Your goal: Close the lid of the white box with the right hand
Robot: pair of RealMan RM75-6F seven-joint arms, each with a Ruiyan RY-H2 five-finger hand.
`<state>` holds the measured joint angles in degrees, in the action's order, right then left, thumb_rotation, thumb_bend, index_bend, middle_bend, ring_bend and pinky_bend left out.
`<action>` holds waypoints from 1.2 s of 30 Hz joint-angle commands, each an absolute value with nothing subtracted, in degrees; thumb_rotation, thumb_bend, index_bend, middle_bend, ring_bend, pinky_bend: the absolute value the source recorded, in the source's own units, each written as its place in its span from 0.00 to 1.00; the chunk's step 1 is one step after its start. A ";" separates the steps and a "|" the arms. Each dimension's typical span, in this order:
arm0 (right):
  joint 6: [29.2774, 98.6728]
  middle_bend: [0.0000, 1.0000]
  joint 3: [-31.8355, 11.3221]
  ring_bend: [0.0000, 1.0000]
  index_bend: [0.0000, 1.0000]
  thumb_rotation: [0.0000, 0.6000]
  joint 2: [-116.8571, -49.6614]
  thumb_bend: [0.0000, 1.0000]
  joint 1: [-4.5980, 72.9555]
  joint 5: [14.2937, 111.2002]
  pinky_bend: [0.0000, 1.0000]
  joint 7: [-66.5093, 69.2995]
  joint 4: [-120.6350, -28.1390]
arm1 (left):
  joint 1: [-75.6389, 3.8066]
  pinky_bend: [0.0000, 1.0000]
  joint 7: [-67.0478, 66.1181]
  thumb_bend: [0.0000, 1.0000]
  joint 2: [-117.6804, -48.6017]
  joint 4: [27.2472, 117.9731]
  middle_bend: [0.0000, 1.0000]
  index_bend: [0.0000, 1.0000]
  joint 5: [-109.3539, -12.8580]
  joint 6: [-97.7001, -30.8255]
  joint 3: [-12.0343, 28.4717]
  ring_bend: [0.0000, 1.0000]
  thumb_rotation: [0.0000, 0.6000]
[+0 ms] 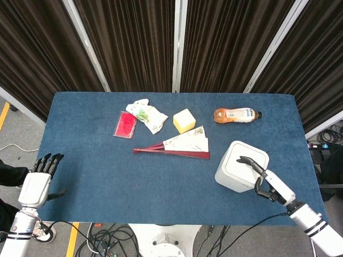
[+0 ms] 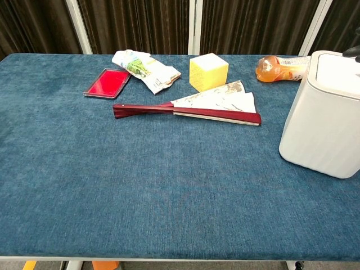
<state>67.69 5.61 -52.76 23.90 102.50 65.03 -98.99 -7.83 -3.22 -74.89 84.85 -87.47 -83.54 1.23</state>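
Observation:
The white box (image 1: 233,170) stands near the table's right front, with its lid (image 2: 338,70) lying flat on top. My right hand (image 1: 265,180) reaches in from the right front corner; one outstretched finger rests on the lid's right part and the thumb is bent beside the box's right front corner. It holds nothing. In the chest view only dark fingertips (image 2: 354,52) show at the lid's far right edge. My left hand (image 1: 40,172) hangs off the table's left front edge, fingers straight and apart, empty.
On the blue table (image 1: 107,182) lie a folding fan (image 1: 179,145) just left of the box, a yellow block (image 1: 184,120), an orange bottle (image 1: 236,114) behind the box, a crumpled snack packet (image 1: 146,114) and a red case (image 1: 125,125).

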 commanded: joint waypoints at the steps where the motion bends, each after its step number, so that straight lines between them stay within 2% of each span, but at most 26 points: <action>1: 67.33 0.10 6.11 0.00 0.00 0.69 -53.58 0.95 24.30 102.22 0.06 65.87 -98.15 | -7.82 0.13 -3.16 0.08 -74.80 84.91 0.10 0.10 -87.46 -83.61 1.27 0.04 1.00; 10: 68.26 0.10 7.28 0.00 0.00 0.69 -55.08 0.96 24.62 102.41 0.06 67.11 -96.47 | -7.74 0.13 -3.13 0.08 -74.78 84.83 0.10 0.10 -87.49 -83.66 1.21 0.04 1.00; 18: 78.57 0.10 6.11 0.00 0.00 0.69 -52.53 0.96 21.40 104.36 0.06 61.00 -99.23 | -7.81 0.13 -3.10 0.08 -74.91 84.72 0.10 0.10 -87.45 -83.55 1.25 0.04 1.00; 21: 81.95 0.10 5.96 0.00 0.00 0.69 -52.17 0.96 18.72 103.28 0.06 55.50 -98.69 | -7.85 0.13 -3.05 0.08 -75.01 84.70 0.10 0.10 -87.49 -83.61 1.30 0.04 1.00; 24: 84.11 0.10 5.10 0.00 0.00 0.69 -54.44 0.96 14.39 98.56 0.06 40.38 -95.84 | -7.87 0.13 -3.11 0.08 -75.03 84.78 0.10 0.10 -87.51 -83.68 1.35 0.04 1.00; 26: 85.69 0.09 3.73 0.00 0.00 0.69 -57.90 0.90 10.80 93.11 0.05 24.11 -92.88 | -7.87 0.13 -3.27 0.08 -74.94 85.02 0.10 0.10 -87.53 -83.74 1.38 0.04 1.00; 27: 86.65 0.07 2.96 0.00 0.00 0.69 -59.87 0.81 9.34 90.60 0.03 16.78 -91.37 | -7.88 0.13 -3.34 0.08 -74.87 85.19 0.10 0.10 -87.54 -83.76 1.41 0.04 1.00; 29: 89.16 0.02 1.24 0.00 0.00 0.69 -65.17 0.56 6.53 85.55 0.00 3.38 -87.50 | -7.92 0.13 -3.57 0.08 -74.66 85.57 0.10 0.10 -87.65 -83.88 1.47 0.04 1.00; 31: 89.85 0.00 0.45 0.00 0.00 0.69 -69.66 0.33 4.87 82.49 0.00 -0.83 -83.66 | -7.88 0.13 -3.57 0.08 -74.58 85.81 0.10 0.10 -87.61 -84.01 1.53 0.04 1.00; 34: 89.89 0.00 -0.16 0.00 0.00 0.69 -73.81 0.21 3.38 80.32 0.00 -1.00 -78.56 | -7.73 0.13 -3.46 0.08 -74.67 85.67 0.10 0.10 -87.36 -83.86 1.38 0.04 1.00; 36: 90.80 0.00 -0.81 0.00 0.00 0.69 -76.18 0.18 2.68 79.79 0.00 -1.67 -75.37 | -7.59 0.13 -3.23 0.08 -74.70 85.45 0.10 0.10 -87.17 -83.82 1.32 0.04 1.00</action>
